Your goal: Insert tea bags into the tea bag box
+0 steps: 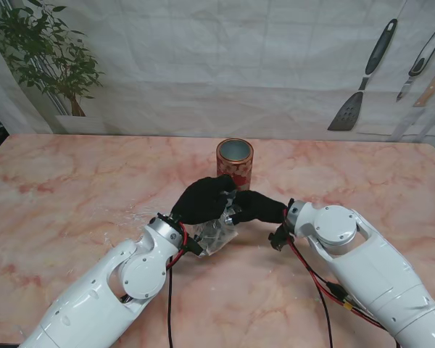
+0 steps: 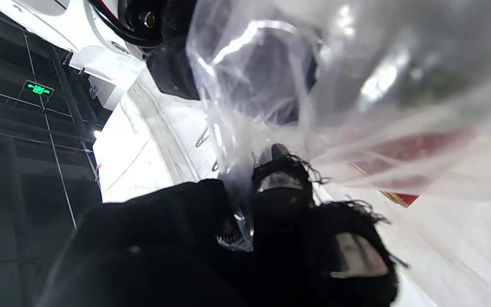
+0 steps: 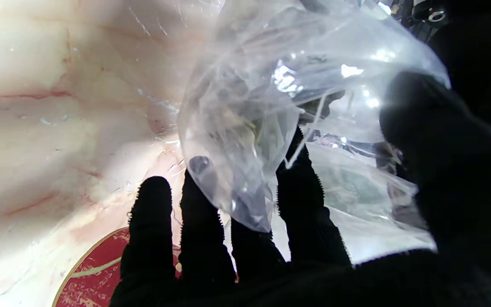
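Note:
A clear plastic tea bag pouch (image 1: 216,235) hangs between my two black-gloved hands, just nearer to me than the red patterned tin (image 1: 234,162), which stands upright and open-topped. My left hand (image 1: 201,199) is closed on the pouch's upper edge. My right hand (image 1: 255,206) meets it from the right, fingers on the same film. In the left wrist view the pouch (image 2: 356,85) fills the upper right of the frame, pinched between my fingertips (image 2: 279,187). In the right wrist view the pouch (image 3: 271,115) lies across my fingers (image 3: 305,200), with the tin (image 3: 96,273) behind them.
The pink marble table (image 1: 72,196) spreads all round. A potted plant (image 1: 51,58) stands at the far left. Kitchen utensils (image 1: 362,80) hang on the backdrop at the far right. Both white forearms cross the near part of the table.

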Action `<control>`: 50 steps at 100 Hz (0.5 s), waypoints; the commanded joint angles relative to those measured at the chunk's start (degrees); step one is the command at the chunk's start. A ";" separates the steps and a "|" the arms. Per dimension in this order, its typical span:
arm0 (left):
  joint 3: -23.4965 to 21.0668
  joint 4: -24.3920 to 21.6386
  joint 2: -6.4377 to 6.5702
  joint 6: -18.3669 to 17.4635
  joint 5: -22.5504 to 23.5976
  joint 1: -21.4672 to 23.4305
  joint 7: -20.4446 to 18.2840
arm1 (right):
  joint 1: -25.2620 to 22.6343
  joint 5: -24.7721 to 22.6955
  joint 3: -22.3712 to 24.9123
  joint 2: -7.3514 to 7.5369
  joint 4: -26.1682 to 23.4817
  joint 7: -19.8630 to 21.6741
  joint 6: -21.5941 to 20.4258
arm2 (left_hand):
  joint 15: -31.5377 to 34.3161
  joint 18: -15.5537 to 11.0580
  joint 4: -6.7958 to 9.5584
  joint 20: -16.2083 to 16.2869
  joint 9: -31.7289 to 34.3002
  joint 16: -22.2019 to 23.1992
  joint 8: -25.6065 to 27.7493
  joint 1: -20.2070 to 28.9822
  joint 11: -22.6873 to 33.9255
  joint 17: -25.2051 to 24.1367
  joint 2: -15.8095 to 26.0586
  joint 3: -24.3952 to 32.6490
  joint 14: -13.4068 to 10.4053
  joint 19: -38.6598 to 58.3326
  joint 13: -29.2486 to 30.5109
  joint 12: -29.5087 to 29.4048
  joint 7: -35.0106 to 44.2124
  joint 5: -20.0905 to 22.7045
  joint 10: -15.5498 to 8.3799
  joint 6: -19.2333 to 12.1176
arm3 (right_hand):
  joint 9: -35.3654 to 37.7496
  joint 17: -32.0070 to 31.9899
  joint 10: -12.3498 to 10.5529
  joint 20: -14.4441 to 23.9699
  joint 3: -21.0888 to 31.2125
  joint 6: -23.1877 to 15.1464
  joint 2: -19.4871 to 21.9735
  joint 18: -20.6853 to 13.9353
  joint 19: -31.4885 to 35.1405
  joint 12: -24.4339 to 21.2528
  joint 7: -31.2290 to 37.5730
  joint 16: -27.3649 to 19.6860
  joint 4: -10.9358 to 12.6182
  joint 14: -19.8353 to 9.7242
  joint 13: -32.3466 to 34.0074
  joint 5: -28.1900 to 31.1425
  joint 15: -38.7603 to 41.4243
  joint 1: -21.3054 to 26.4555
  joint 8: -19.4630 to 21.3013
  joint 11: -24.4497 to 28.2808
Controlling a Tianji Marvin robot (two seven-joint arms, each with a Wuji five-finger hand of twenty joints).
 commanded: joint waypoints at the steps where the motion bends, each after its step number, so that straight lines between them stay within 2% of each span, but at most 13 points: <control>1: 0.42 -0.32 -0.63 -0.09 -0.24 -0.32 -0.27 | 0.49 0.32 -0.54 -0.22 0.44 1.12 0.10 | 4.10 -21.49 -1.36 0.14 1.75 0.19 0.52 7.70 1.57 -0.79 0.90 6.89 4.37 12.78 3.30 0.63 0.15 0.23 -1.68 0.19 | -1.26 -0.71 -0.30 -0.46 1.10 0.38 -3.86 -0.54 2.03 0.83 1.34 0.42 -0.57 -0.08 0.01 -0.37 1.71 -0.58 1.42 0.76; 27: 1.63 0.28 -0.95 -1.10 -1.06 -0.56 0.21 | 0.78 1.06 -1.93 -0.94 0.66 -0.77 0.31 | 3.73 -21.27 -1.76 0.13 1.64 0.16 0.60 7.90 1.56 -0.80 0.95 6.89 4.58 12.69 3.34 0.55 0.09 0.13 -1.62 0.40 | 0.40 -0.40 0.05 -0.51 1.84 1.56 -3.65 0.00 2.56 1.02 4.64 0.42 -0.47 0.46 1.05 2.19 2.19 0.62 3.60 1.77; 43: 2.20 0.66 -0.97 -2.09 -1.16 -0.85 0.11 | 0.18 0.78 -2.33 -1.58 0.02 -3.46 1.57 | 3.71 -21.23 -1.90 0.13 1.60 0.19 0.67 7.92 1.58 -0.81 1.00 6.90 4.58 12.66 3.34 0.54 0.12 0.12 -1.76 0.35 | 3.45 0.53 0.38 -0.65 4.44 2.19 -3.94 0.72 3.63 0.89 5.40 0.31 0.29 1.24 3.28 6.48 2.89 5.67 3.08 2.70; 50: 2.29 0.71 -1.02 -2.40 -1.42 -0.85 0.11 | 0.11 1.64 -2.40 -1.76 0.00 -3.47 2.02 | 3.71 -21.22 -1.95 0.13 1.59 0.20 0.69 7.93 1.57 -0.81 0.96 6.90 4.58 12.65 3.35 0.53 0.11 0.07 -1.65 0.31 | 4.16 0.83 0.25 -0.90 6.24 2.30 -2.75 0.78 4.10 0.84 5.05 0.24 0.45 1.15 3.84 7.91 3.21 7.44 2.22 3.18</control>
